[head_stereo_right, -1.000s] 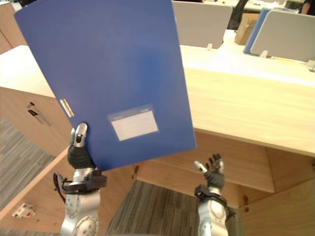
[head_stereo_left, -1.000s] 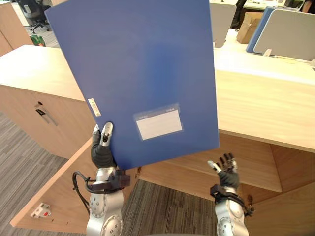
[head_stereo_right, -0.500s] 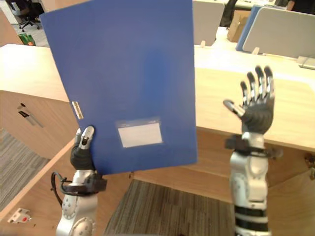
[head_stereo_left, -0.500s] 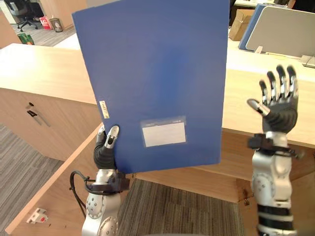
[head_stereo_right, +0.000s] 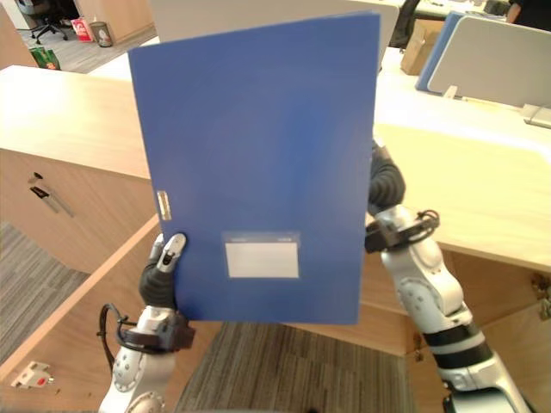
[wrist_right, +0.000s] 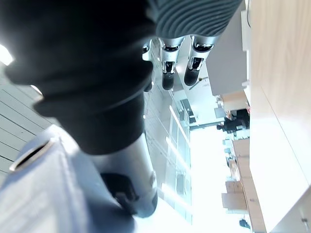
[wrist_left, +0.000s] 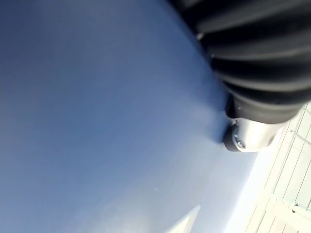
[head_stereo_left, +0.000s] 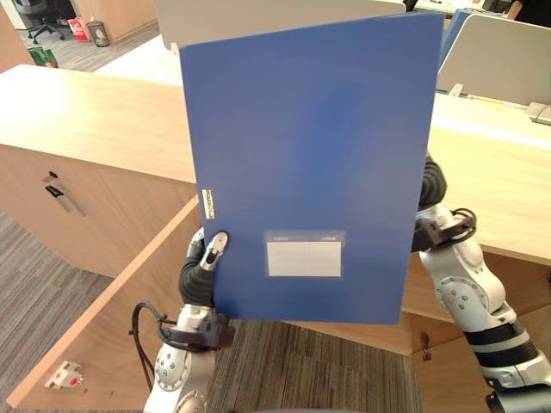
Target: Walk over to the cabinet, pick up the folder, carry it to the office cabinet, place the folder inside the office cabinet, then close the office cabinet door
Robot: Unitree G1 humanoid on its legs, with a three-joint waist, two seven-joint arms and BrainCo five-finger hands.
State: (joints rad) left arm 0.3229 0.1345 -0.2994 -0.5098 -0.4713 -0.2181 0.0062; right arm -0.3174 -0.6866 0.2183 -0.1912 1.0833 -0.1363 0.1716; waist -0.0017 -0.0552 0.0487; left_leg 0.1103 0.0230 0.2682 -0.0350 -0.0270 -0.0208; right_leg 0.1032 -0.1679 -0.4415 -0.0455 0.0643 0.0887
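Note:
A big blue folder (head_stereo_left: pixel 310 155) with a white label stands upright in front of me. My left hand (head_stereo_left: pixel 200 275) is shut on its lower left corner, thumb (wrist_left: pixel 245 138) pressed on the front cover (wrist_left: pixel 97 121). My right hand (head_stereo_left: pixel 430 185) sits behind the folder's right edge, only its dark cover showing past it. In the right wrist view its fingers (wrist_right: pixel 167 63) stretch out straight and its thumb lies beside the blue folder surface (wrist_right: pixel 48 194). Below, the wooden office cabinet stands with its door (head_stereo_left: pixel 112 327) swung open at the lower left.
A long wooden counter top (head_stereo_left: pixel 86 112) runs across behind the folder. A closed cabinet front with a dark handle (head_stereo_left: pixel 65 198) is at the left. Grey desk dividers (head_stereo_left: pixel 499 52) stand at the back right. Grey carpet (head_stereo_left: pixel 301 370) lies below.
My right hand rose from low at the right and went behind the folder's right edge. The folder turned more upright and shifted right. The left hand kept its hold.

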